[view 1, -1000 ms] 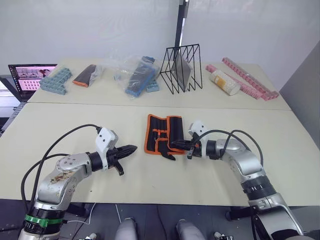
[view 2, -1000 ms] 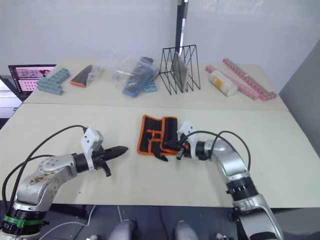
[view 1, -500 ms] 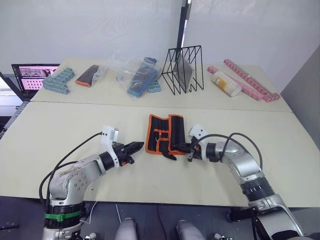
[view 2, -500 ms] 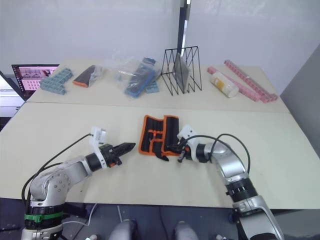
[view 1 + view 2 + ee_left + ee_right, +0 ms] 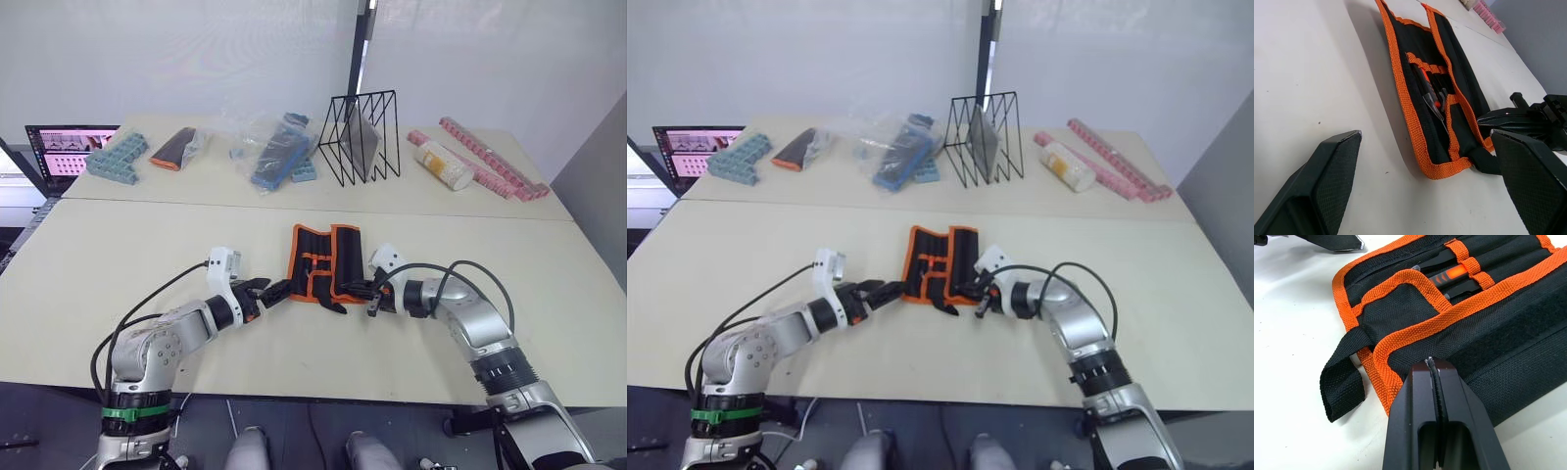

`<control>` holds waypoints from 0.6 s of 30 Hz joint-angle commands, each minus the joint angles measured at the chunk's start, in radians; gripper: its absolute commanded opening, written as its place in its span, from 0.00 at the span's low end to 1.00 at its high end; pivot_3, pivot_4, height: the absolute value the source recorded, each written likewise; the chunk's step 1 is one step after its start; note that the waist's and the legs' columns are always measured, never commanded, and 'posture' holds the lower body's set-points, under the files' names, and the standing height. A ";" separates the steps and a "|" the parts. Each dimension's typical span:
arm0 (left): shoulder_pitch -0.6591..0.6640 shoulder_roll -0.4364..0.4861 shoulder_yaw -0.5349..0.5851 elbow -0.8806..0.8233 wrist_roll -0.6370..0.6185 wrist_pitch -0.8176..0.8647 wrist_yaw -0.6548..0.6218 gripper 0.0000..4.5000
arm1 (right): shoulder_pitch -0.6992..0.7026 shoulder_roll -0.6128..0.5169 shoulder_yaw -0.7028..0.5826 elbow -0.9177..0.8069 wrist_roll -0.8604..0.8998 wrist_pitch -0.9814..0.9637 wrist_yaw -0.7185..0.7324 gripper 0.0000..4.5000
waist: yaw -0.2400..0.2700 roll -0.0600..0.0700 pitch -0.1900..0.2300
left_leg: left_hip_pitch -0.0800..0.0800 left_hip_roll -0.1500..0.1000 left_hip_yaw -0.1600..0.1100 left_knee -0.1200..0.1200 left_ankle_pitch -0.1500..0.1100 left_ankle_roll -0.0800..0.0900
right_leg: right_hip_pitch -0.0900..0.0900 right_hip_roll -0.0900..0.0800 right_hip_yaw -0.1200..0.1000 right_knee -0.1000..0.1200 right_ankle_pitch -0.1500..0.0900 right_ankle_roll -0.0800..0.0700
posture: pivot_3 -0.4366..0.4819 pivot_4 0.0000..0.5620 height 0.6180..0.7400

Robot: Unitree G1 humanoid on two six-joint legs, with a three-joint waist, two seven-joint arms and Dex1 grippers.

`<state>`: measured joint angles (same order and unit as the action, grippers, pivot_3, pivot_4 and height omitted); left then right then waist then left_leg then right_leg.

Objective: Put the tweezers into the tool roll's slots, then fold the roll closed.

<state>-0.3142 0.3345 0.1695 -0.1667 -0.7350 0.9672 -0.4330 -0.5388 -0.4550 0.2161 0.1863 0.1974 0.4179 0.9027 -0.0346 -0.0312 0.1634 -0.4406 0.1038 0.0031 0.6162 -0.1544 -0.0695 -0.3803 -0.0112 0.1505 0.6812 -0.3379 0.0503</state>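
The tool roll [image 5: 323, 262] lies partly folded at the table's middle, black with orange edging. Its right flap is turned over the inner face. Slim black tweezers [image 5: 1432, 95] sit in the slots [image 5: 1459, 271] under an orange band. A black strap [image 5: 1342, 382] trails from the roll's near edge. My left gripper [image 5: 279, 290] is open just off the roll's near left corner, low over the table, with nothing between its fingers [image 5: 1327, 181]. My right gripper [image 5: 364, 291] is shut, its tip [image 5: 1432, 364] at the orange edging of the folded right flap.
Along the far table stand a black wire rack [image 5: 358, 137], a clear bag of blue items [image 5: 269, 152], a black-and-orange pouch [image 5: 174, 147], grey-blue blocks [image 5: 116, 157], a pale cylinder [image 5: 441, 162] and pink strips [image 5: 490, 162]. A laptop screen [image 5: 59, 152] sits far left.
My left gripper has travelled right to the roll's near left corner and gone from shut to wide open. The right gripper has stayed shut at the right flap.
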 commanded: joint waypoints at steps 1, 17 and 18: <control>-0.011 -0.016 -0.028 -0.015 -0.016 0.019 -0.009 0.99 | 0.010 -0.002 0.008 0.007 -0.027 0.019 -0.015 0.00 | 0.000 0.000 0.000 | 0.000 0.000 0.000 0.000 0.000 0.000 | 0.000 0.000 0.000 0.000 0.000 0.000 | 0.48 0.27 0.89; -0.050 -0.077 -0.009 0.022 -0.007 -0.002 0.033 0.00 | 0.011 0.005 0.008 -0.002 -0.036 0.026 -0.033 0.00 | 0.007 0.000 0.000 | 0.001 0.000 -0.001 0.000 0.000 0.000 | 0.003 0.000 -0.001 -0.001 0.000 0.000 | 0.48 0.27 0.89; -0.050 -0.065 -0.025 0.016 0.013 -0.018 0.025 0.00 | 0.011 0.001 0.008 -0.010 -0.037 0.037 -0.035 0.00 | 0.007 0.000 0.000 | 0.001 0.000 -0.002 0.000 0.000 -0.001 | 0.003 0.000 -0.001 -0.001 0.000 0.000 | 0.48 0.27 0.89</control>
<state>-0.3473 0.2535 0.1570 -0.1293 -0.7432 0.9788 -0.3968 -0.5387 -0.4492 0.2172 0.1804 0.1882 0.4259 0.8882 -0.0273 -0.0312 0.1633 -0.4394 0.1035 0.0016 0.6162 -0.1541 -0.0701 -0.3775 -0.0112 0.1495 0.6804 -0.3379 0.0503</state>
